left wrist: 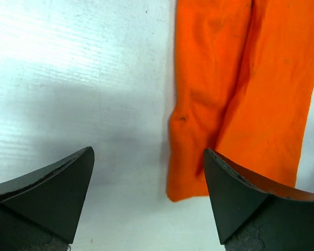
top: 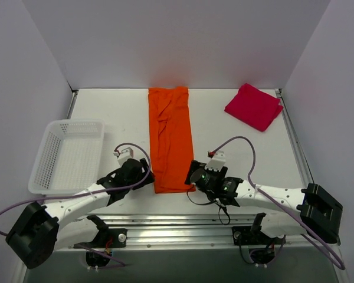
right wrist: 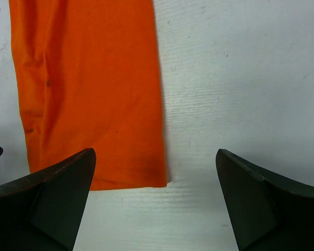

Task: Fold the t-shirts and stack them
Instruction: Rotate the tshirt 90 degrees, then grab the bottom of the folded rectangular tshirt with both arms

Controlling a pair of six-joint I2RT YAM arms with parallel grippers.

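Note:
The orange t-shirt (top: 170, 138) lies folded into a long narrow strip down the middle of the table, from the back wall to near the front. The crimson-pink t-shirt (top: 254, 106) lies folded at the back right. My left gripper (top: 146, 177) is open and empty just left of the strip's near-left corner (left wrist: 183, 192). My right gripper (top: 193, 177) is open and empty, straddling the strip's near-right corner (right wrist: 159, 180). The orange cloth fills the upper right of the left wrist view (left wrist: 240, 94) and the upper left of the right wrist view (right wrist: 89, 89).
A white mesh basket (top: 66, 154) stands at the left of the table. White walls close in the back and both sides. The metal rail with the arm bases (top: 177, 227) runs along the near edge.

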